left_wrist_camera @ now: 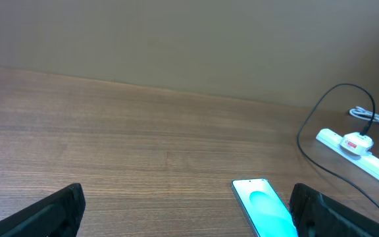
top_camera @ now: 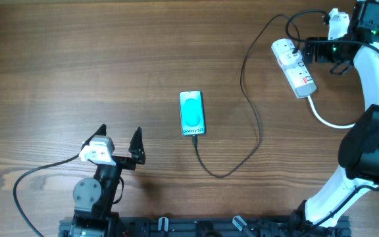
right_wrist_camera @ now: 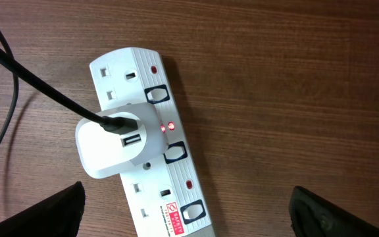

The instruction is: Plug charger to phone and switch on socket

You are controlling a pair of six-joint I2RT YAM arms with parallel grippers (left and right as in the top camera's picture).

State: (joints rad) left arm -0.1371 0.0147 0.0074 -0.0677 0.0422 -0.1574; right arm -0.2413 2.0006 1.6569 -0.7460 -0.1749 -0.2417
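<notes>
The phone (top_camera: pixel 191 113) lies flat mid-table with its cyan screen lit; it also shows in the left wrist view (left_wrist_camera: pixel 265 207). The charger, a thin black cable (top_camera: pixel 255 131), runs from the phone's near end in a loop up to a white adapter (right_wrist_camera: pixel 114 148) plugged into the socket (top_camera: pixel 295 66). In the right wrist view the socket (right_wrist_camera: pixel 176 191) shows one red light lit (right_wrist_camera: pixel 170 125) beside the adapter. My right gripper (top_camera: pixel 318 52) is open just above the socket, its fingers (right_wrist_camera: pixel 186 194) wide apart. My left gripper (top_camera: pixel 120 141) is open and empty, left of the phone (left_wrist_camera: pixel 186 197).
The socket's thick white cord (top_camera: pixel 324 118) curves right, under the right arm. The right arm's white links (top_camera: pixel 374 72) stand along the right edge. A black cable (top_camera: pixel 25 181) trails from the left arm near the front edge.
</notes>
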